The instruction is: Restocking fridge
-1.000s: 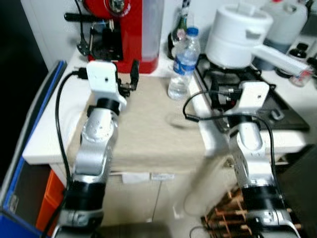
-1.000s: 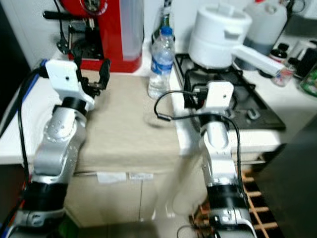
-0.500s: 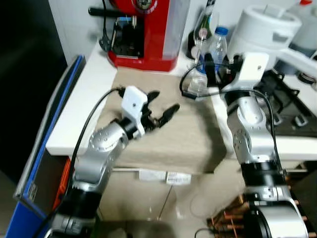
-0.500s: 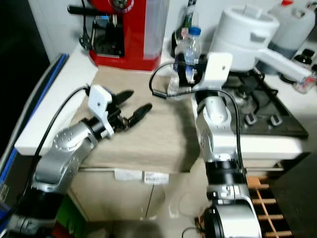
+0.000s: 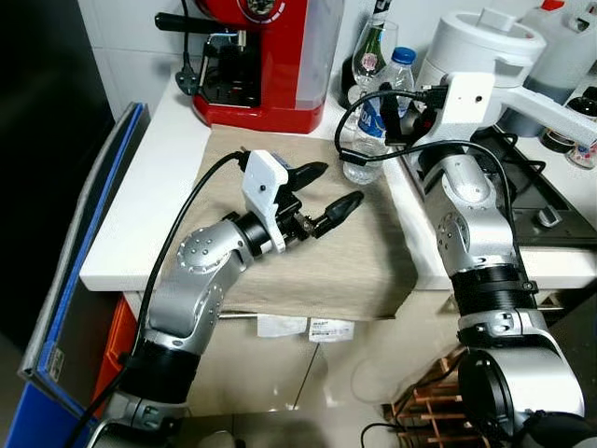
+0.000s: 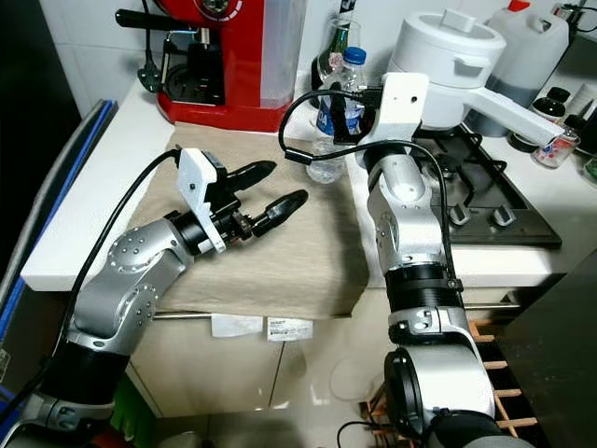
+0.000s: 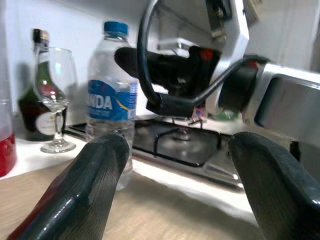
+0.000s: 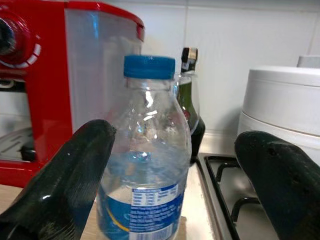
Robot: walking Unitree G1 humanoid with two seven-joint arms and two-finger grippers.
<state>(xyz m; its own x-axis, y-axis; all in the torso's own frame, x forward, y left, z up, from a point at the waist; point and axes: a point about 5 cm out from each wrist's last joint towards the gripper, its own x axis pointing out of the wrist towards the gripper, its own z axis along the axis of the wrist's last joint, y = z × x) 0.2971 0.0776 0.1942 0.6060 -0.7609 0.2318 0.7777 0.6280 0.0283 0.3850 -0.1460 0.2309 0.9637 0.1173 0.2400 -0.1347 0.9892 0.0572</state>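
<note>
I see the counter (image 5: 140, 224) with a beige cloth (image 5: 364, 261) spread over it. A water bottle (image 6: 331, 117) stands upright at the cloth's far edge, beside the stove (image 6: 485, 201). My right gripper (image 8: 165, 175) sits wide apart facing the bottle, not touching. My left gripper (image 5: 322, 191) hovers over the cloth, fingers spread.

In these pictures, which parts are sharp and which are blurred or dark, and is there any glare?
Left eye view: sharp overall, the far left side dark, gloss on the red coffee machine. Left wrist view: the left tool's fingers are blurred up close, the water bottle fairly clear. Right wrist view: the bottle is sharp with small highlights, the right tool's fingers soft and shiny.
</note>
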